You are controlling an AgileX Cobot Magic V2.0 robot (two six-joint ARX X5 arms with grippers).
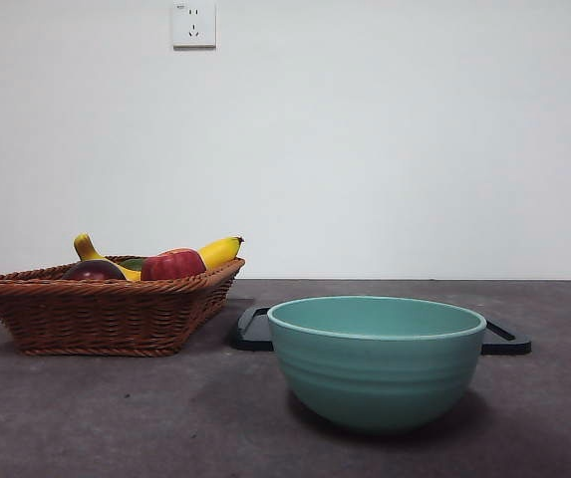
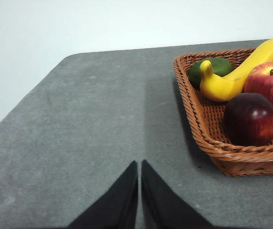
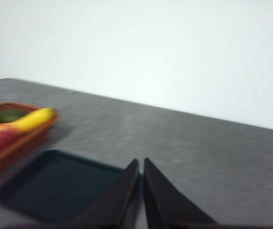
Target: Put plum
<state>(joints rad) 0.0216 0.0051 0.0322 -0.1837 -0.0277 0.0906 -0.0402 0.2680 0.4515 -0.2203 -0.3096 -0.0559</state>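
**Plum sitting in the wicker basket, both grippers closed and empty**

The plum (image 2: 250, 118) is lying in the near corner of the woven basket (image 2: 207, 136) as the left wrist camera is seeing it, its glossy maroon skin catching the light; it is resting just beside the red apple (image 2: 268, 83), with the banana (image 2: 238, 71) curving behind both and a green fruit (image 2: 211, 67) sitting against the basket's far side. In the front view the plum (image 1: 93, 270) is peeking over the basket's rim (image 1: 96, 287) at the left of the table, with the apple (image 1: 172, 264) next to it and the banana (image 1: 219, 250) sticking out to the right.

The left gripper (image 2: 139, 164) is hovering over the bare grey table (image 2: 88, 124), well apart from the basket; its two black jaws are pressing together tip to tip, holding nothing. The right gripper (image 3: 140, 162) is likewise showing its jaws closed with only a thin seam between them, empty; it is hanging over the edge of a dark tray (image 3: 60, 183), in a blurred picture.

In the front view a teal bowl (image 1: 376, 358) is standing near the camera; the dark tray (image 1: 251, 331) is lying behind it, between bowl and basket; a wall socket (image 1: 193, 24) is showing on the white wall.
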